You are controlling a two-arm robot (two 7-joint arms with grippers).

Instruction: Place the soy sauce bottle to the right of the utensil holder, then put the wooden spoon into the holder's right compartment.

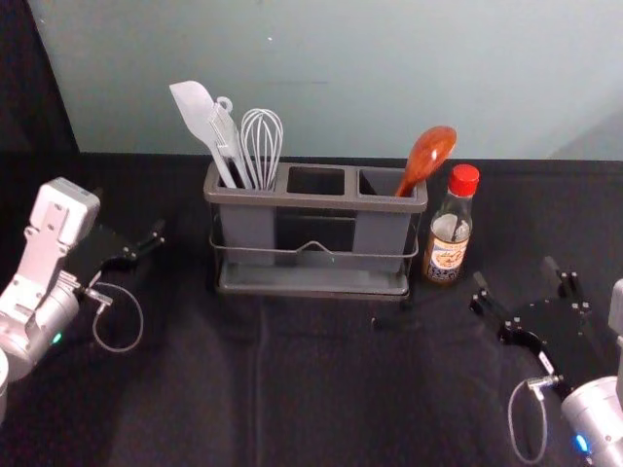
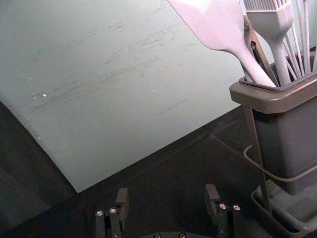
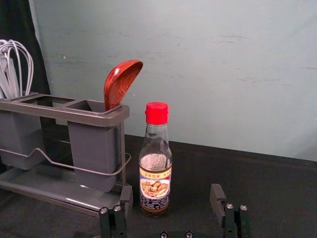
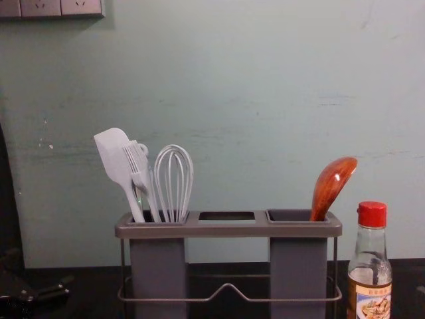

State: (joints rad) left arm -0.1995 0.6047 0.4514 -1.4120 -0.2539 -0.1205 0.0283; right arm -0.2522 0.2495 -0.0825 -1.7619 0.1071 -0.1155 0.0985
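Utensil holder [image 1: 311, 201]: dark frame standing on the black-covered table [image 1: 321, 389], with a wire rail [image 1: 341, 254] across its front and a tray [image 1: 311, 280] at its base.
Left compartment [image 1: 248, 229]: holds a pale spatula [image 1: 200, 112], a pale brush [image 4: 138, 166] and a whisk [image 1: 263, 141], heads up; another utensil is partly hidden behind the spatula and brush.
Middle section: a framed opening, with the dark background visible through it in the head view.
Right compartment [image 1: 380, 233]: holds the wooden spoon [image 1: 429, 154], bowl up, handle down inside, tilted toward the holder's right end.
Soy sauce bottle [image 1: 449, 233]: upright on the table just beside the holder's right end, red cap [image 1: 463, 180] on, printed label facing front, dark liquid low inside.
Left tool [image 1: 128, 214]: open, gripping nothing, over the table to the left of the holder and apart from it.
Right tool [image 1: 516, 272]: open, gripping nothing, to the right of the bottle and nearer the robot, apart from it.
In the way: the bottle stands between the right tool and the holder's right end.
Around: a pale grey-green wall [image 1: 341, 78] behind the table, a dark curtain [image 1: 34, 88] at the left, and a socket panel [image 4: 50, 8] high on the wall at the left.
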